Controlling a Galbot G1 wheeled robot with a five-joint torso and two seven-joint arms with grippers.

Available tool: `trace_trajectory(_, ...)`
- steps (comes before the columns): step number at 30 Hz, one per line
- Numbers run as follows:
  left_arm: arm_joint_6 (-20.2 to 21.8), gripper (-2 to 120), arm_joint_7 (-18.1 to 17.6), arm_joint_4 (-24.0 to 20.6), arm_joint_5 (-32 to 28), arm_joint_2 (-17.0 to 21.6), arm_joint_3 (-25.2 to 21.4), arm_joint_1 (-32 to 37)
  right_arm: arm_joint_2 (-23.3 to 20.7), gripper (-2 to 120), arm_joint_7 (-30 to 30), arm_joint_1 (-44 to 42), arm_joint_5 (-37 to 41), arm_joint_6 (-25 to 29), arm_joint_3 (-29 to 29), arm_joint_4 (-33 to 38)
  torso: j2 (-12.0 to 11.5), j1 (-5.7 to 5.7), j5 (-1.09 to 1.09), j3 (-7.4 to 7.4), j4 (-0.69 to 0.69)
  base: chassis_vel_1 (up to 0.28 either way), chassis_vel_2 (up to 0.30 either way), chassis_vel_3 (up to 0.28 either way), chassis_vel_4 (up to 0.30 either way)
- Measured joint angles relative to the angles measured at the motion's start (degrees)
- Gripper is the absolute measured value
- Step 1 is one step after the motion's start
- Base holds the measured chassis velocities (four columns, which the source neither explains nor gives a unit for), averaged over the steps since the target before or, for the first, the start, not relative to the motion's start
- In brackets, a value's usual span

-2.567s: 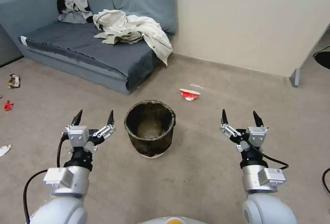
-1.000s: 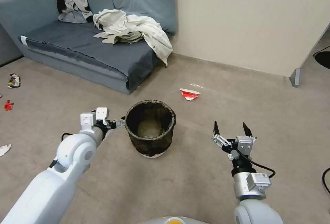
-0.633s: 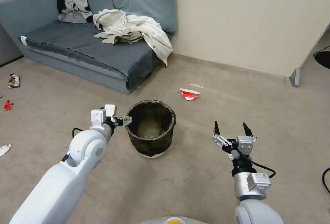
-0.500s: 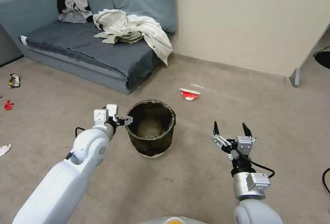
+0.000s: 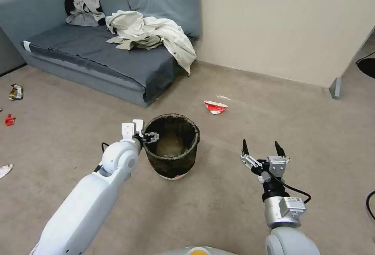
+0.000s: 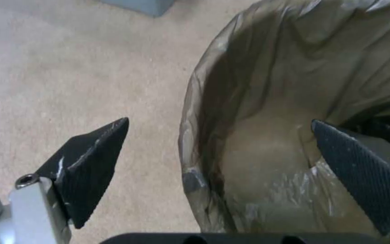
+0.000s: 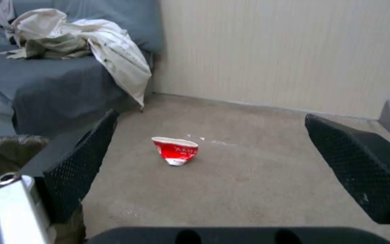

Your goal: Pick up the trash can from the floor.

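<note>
Moved since earlier: both of my arms began level and parked either side of the trash can [image 5: 170, 145]; since then my left gripper [image 5: 150, 137] has swung in to its near-left rim, and my right arm has drawn back a little.
Left fingers: spread wide and straddling the rim in the left wrist view, one finger [image 6: 89, 162] outside over the floor [image 5: 218, 204], the other [image 6: 362, 169] inside over the bag; nothing pinched yet.
Right gripper [image 5: 261, 150]: fingers wide, empty, idle above the floor to the can's right, well apart from it.
Trash can position: upright on the floor, in front of the sofa [image 5: 97, 57].
Progress: approach looks done; closing on the rim and the lift are both left, by my judgement.
Can contents: dark liner bag [image 6: 267, 112] folded over the rim; the pale bottom shows through it and I see no rubbish inside.
Nearby: crushed red-and-white cup [image 5: 215, 107] lies on the floor beyond the can, apart from it.
</note>
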Motion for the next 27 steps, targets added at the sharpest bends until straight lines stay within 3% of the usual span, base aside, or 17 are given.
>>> trace_trajectory(27, 0.0, 100, 0.1, 9.3, -0.2, -3.4, 0.1, -3.6, 0.0, 100, 0.3, 0.0, 0.3, 0.3, 0.2, -0.9, 0.0, 0.0, 0.0, 0.0, 0.0, 0.0, 0.0, 0.0, 0.0)
